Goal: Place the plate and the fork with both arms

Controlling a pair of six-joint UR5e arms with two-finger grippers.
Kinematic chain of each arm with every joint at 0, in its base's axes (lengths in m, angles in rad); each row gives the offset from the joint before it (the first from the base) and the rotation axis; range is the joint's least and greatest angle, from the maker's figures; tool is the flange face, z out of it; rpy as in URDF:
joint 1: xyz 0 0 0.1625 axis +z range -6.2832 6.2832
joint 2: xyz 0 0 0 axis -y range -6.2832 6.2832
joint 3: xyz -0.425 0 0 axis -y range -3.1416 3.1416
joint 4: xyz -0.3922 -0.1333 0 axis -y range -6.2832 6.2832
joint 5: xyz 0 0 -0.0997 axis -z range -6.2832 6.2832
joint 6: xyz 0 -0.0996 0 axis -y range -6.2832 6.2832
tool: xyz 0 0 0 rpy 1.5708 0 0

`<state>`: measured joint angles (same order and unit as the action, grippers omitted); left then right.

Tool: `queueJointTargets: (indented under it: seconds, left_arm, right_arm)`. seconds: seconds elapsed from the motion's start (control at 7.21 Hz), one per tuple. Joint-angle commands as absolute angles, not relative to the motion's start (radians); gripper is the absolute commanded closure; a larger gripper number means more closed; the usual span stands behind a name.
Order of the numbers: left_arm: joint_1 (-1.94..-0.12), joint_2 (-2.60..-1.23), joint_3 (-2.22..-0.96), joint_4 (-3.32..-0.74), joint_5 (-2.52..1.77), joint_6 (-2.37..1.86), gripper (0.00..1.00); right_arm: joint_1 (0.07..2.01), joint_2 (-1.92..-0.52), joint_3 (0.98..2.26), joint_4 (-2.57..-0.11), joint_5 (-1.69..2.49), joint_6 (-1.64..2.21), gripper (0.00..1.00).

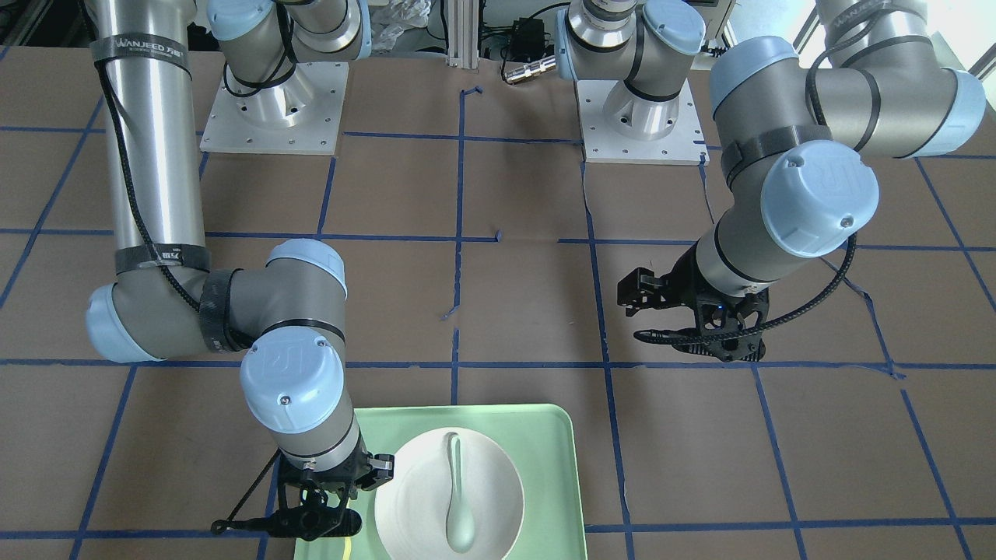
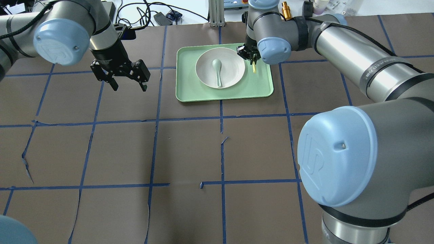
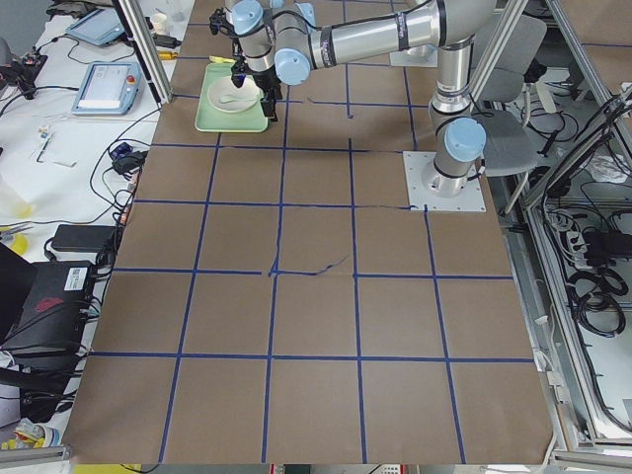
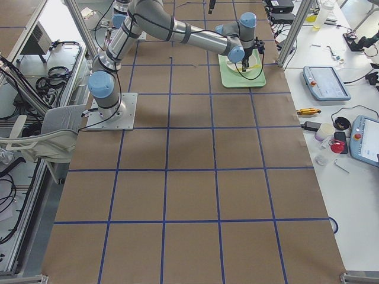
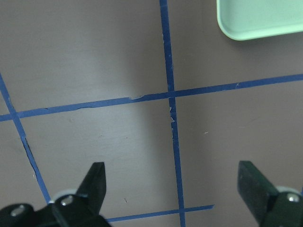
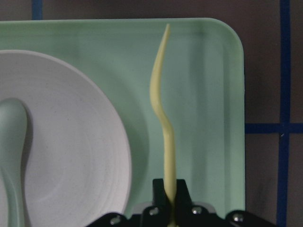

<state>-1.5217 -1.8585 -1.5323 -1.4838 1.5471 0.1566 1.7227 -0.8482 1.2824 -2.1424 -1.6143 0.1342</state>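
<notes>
Fork (image 6: 163,118) sits pinched by one end in your right tool (image 6: 170,191), held alongside the plate (image 6: 71,142) above the tray (image 6: 208,94), while your left tool (image 5: 173,182) gapes empty off the tray's opposite side.

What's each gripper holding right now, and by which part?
Right gripper pinches the fork edge-on at one end; which end, I can't tell. Left gripper is open, holding nothing.
</notes>
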Motion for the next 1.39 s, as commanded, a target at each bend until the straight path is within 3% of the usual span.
queueJointTargets:
  seconds: [0.0,0.14,0.55,1.25]
  left_arm:
    - [-1.522,-1.858,-1.532,-1.485,1.545,0.156,0.00]
    - [-1.522,-1.859,-1.532,-1.485,1.545,0.156,0.00]
    - [-1.523,-1.849,-1.523,-1.485,1.546,0.153,0.00]
    - [-1.537,-1.781,-1.523,-1.483,1.625,0.100,0.00]
  right_arm:
    - [1.721,-0.847,1.308,-2.137,-1.625,0.141,0.56]
    - [1.721,-0.848,1.308,-2.137,-1.623,0.134,0.01]
    - [1.718,-0.914,1.318,-2.100,-1.628,0.150,0.00]
    - [1.675,-1.276,1.344,-1.538,-1.623,0.089,0.00]
